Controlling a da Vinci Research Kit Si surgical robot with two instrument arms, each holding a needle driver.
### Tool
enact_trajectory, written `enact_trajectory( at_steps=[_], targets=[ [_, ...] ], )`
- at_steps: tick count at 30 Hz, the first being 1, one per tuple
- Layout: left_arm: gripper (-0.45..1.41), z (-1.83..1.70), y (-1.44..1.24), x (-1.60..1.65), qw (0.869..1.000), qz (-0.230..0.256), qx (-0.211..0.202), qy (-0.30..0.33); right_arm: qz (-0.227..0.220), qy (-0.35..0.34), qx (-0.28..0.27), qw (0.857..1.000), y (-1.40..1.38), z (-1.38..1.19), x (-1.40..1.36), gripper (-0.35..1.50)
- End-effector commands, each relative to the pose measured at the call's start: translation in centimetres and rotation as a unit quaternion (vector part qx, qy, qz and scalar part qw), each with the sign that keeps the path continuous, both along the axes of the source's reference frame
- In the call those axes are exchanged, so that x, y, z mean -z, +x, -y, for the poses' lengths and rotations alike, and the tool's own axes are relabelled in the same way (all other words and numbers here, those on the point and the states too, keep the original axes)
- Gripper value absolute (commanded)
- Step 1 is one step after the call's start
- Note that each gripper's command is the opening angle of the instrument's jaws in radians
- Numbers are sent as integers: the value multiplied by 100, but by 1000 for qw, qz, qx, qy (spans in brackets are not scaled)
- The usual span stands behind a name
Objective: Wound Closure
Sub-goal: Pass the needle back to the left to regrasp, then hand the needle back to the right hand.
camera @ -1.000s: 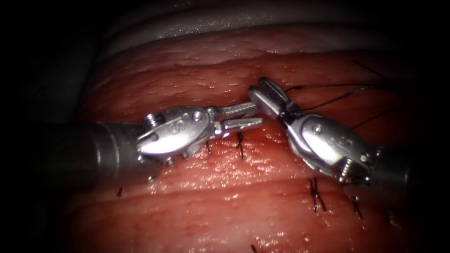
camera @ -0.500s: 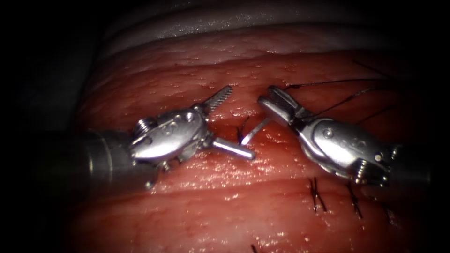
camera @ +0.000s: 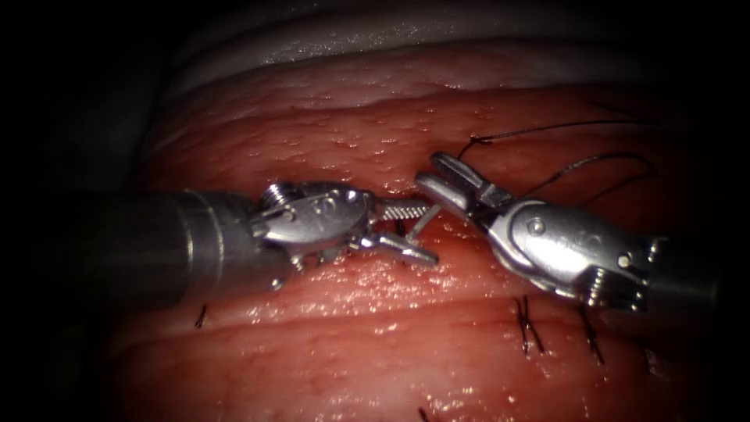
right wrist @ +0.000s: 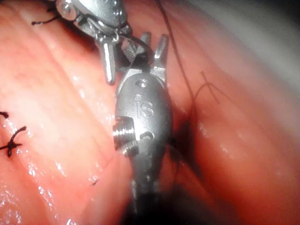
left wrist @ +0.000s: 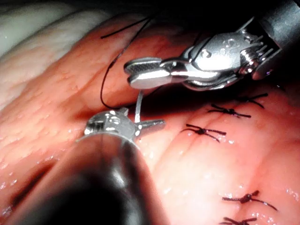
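My right tool (camera: 428,169) comes in from the right, its jaws shut on the upper end of the curved needle (camera: 418,221). From there the needle slants down and left toward the tissue (camera: 375,344). My left tool (camera: 428,232) is open, one jaw above and one below the needle's lower part, holding nothing. Whether the needle's lower end is in the tissue is hidden. Black thread (camera: 547,127) runs from the right jaws off to the right, with a loop below it. The left wrist view has the needle (left wrist: 138,105) hanging from the right tool (left wrist: 129,75) into the left tool (left wrist: 140,117).
Tied black stitches (camera: 527,324) lie on the tissue under the right tool's wrist, another stitch (camera: 201,315) under the left shaft. More knots (left wrist: 204,132) lie beside the jaws. Pale tissue (camera: 391,39) rises at the back.
My left tool has swung right and level, and its wide-spread jaws have narrowed around the needle. The right tool has dipped slightly toward the left, carrying the needle; the thread loop has slackened.
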State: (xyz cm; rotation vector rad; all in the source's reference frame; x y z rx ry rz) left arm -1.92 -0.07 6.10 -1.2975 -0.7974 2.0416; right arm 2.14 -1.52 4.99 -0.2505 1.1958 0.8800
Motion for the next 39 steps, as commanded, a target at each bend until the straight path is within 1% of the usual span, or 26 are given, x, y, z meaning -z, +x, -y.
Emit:
enact_trajectory(
  at_steps=[1,5,6,7,9,10,13,16,20,21,22,23,24,26,27,30,32,34,36,39],
  targets=[
    [27,-2,-4,-3,1000,1,-1,0,1,-2,3,1000,8,0,-4,-35],
    [26,-6,-2,-2,1000,2,-6,1,3,-3,6,1000,10,1,-2,-35],
    [22,-7,-2,-2,1000,0,-5,6,2,-3,6,1000,11,1,-2,-35],
    [10,-8,-1,-2,1000,-1,-4,12,2,-3,6,1000,12,1,-2,-35],
    [-32,-9,-2,-3,1000,-2,-7,16,4,-5,9,1000,13,2,-2,-35],
    [-45,-9,-2,-4,1000,1,-12,18,2,-5,10,1000,14,3,-2,-35],
    [-45,-11,-4,-9,998,16,-35,42,-1,-6,12,1000,16,3,-1,-35],
    [-45,-14,-4,-14,994,26,-50,91,-5,-6,15,1000,17,4,1,-35],
    [-45,-16,-3,-19,984,26,-41,170,-6,-4,17,1000,15,3,2,-35],
    [-45,-17,-3,-20,981,26,-38,188,-8,-4,18,1000,14,2,2,-28],
    [-45,-17,-3,-20,979,28,-36,197,-7,-2,21,1000,14,2,2,2],
    [-45,-17,-3,-20,978,35,-30,203,-8,0,23,1000,13,1,2,42],
    [-45,-17,-3,-20,977,45,-23,206,-8,1,24,1000,13,0,2,76],
    [-45,-16,-2,-19,975,52,-17,217,-10,1,26,1000,13,-1,1,103],
    [-45,-16,-2,-19,974,56,-19,219,-12,2,29,1000,12,-2,0,119],
    [-45,-16,-1,-19,972,62,-17,225,-20,3,38,999,9,-3,-2,131],
    [-45,-17,-1,-18,971,69,-15,227,-30,2,47,998,5,-2,-3,133],
    [-45,-18,-1,-18,970,71,-15,230,-33,2,50,998,4,-1,-2,128],
    [-45,-20,0,-17,969,71,-10,235,-35,1,51,998,4,1,0,113],
    [-45,-20,0,-15,968,76,-5,240,-35,1,51,998,4,2,1,103]
  ],
)
